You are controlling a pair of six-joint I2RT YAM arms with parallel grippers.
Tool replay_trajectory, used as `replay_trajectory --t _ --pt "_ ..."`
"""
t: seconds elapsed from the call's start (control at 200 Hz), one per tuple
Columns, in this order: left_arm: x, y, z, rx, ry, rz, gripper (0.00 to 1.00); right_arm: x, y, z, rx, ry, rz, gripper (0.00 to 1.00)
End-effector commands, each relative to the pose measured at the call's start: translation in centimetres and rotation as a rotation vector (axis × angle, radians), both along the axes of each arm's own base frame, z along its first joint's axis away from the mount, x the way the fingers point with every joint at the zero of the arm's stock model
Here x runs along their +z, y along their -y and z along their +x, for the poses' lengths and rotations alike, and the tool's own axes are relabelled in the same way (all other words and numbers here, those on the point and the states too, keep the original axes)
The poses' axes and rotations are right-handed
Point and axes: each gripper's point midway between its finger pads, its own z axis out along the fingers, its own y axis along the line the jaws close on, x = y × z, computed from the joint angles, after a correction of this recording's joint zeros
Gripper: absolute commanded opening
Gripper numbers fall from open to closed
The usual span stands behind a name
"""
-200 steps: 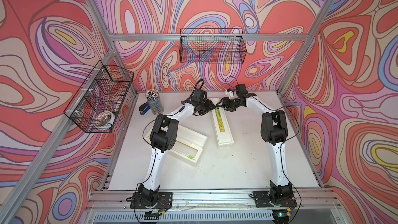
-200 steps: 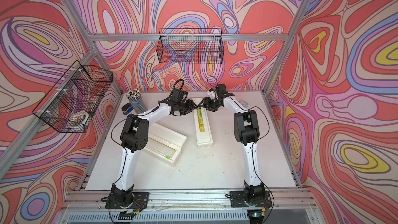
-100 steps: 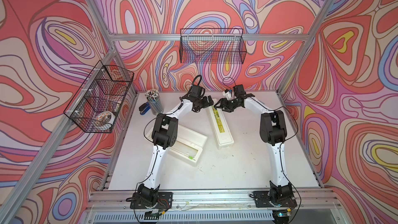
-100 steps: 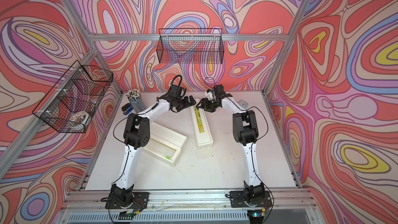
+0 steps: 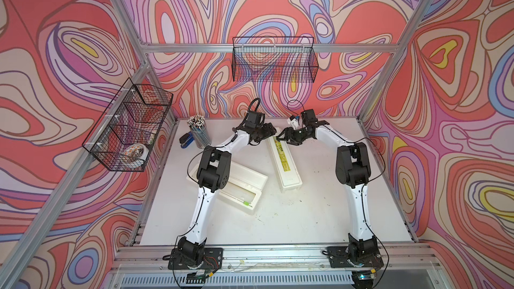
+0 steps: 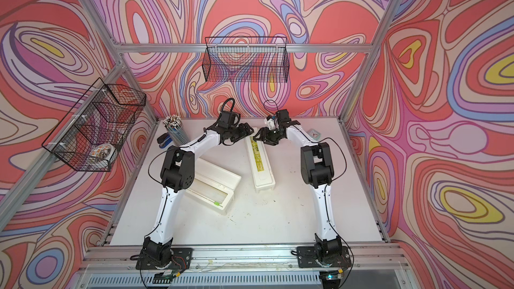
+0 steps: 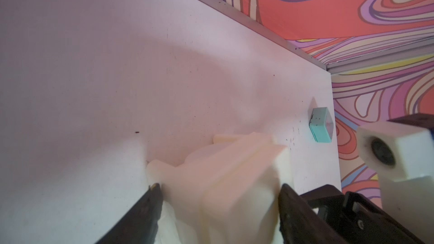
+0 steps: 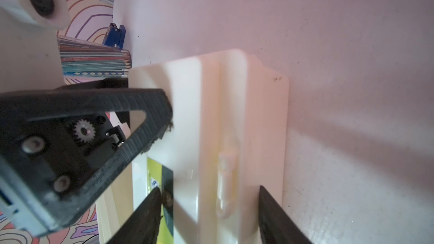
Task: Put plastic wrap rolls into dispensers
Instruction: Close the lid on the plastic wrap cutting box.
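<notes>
While both arms reach toward the far middle of the white table (image 5: 319, 212), the scene reads from left to right as follows. A black wire basket (image 5: 128, 126) hangs on the left wall and holds a patterned bowl (image 5: 135, 153). At the table's far left corner lies a blue stapler (image 5: 186, 141), just beside a cup of pencils (image 5: 199, 133). Nearer the front, the open dispenser (image 5: 251, 179) lies diagonally with its lid folded flat. A green slider tab (image 5: 246, 203) shows in its tray, and the left arm's elbow hides its left end in the top right view. The left gripper (image 5: 274, 132) meets the far end of the closed dispenser (image 5: 286, 165), which lies lengthwise at centre, yellow label up. Seen from the left wrist, its fingers (image 7: 150, 203) flank that end wide apart, still closing. A second wire basket (image 5: 274, 62) hangs on the back wall above. The right gripper (image 5: 284, 139) grips the same end from the opposite side. Seen from the right wrist, one of its fingers (image 8: 148, 210) rests on the labelled lid and its partner on the hinged side. A small teal box (image 6: 314, 134) sits at the far right, well apart.
</notes>
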Motion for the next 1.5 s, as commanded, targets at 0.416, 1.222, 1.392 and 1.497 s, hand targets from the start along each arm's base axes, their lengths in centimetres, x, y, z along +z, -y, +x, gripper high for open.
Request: replay_trajectory --t 0.416,1.222,1.392,1.497 --pt "-9.1 -0.2 -5.9 0.024 -0.357 -0.006 0.29 -5.5 0.8 -1.1 -0.079 -0.135 -0.091 0.71" --pt "-10.4 2.0 -10.2 -0.065 -0.456 0.053 0.20 -7.9 2.1 -0.5 -0.061 -0.203 -0.131 0.58" --pt "-9.9 4.7 -12.5 -0.099 -0.468 0.024 0.20 -6.8 1.7 -0.5 -0.024 -0.187 -0.112 0.56" --pt "-10.1 5.3 -14.1 -0.094 -0.480 0.002 0.20 -6.8 1.8 -1.6 -0.008 -0.205 -0.109 0.55"
